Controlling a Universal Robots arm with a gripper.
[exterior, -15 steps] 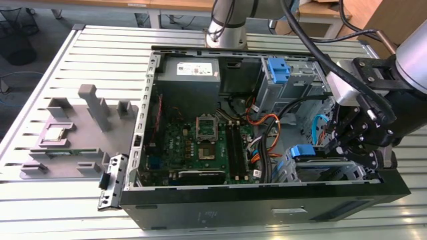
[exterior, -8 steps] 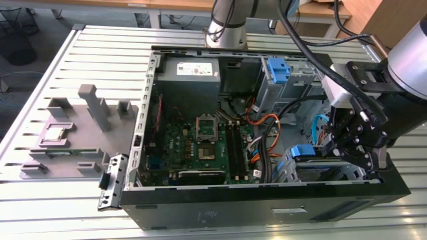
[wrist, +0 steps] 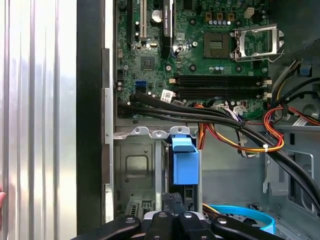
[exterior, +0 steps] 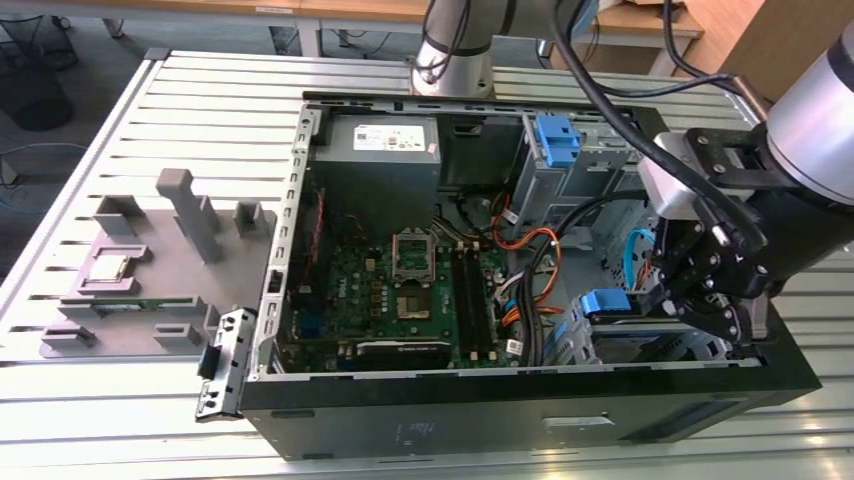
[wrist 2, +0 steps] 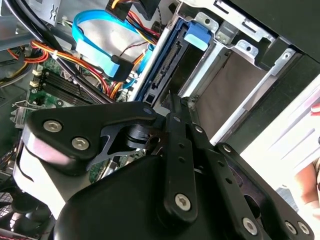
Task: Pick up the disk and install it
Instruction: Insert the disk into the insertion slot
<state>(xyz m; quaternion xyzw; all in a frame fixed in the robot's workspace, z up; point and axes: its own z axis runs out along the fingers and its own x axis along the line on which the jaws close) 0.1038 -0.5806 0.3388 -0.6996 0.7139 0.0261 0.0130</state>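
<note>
Fingers (wrist 2: 175,120) pinched narrow into one black point, gripper (wrist: 173,201) just beside the disk (wrist 2: 161,70). Stands on edge in the grey steel drive bay (wrist: 132,167), blue plastic tab (wrist: 185,165) showing, label hidden between walls.

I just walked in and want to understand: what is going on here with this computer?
The robot's gripper reaches into the open computer case. It is right at the disk, which sits on edge in the drive cage. Whether it grips the disk, I cannot tell.
</note>
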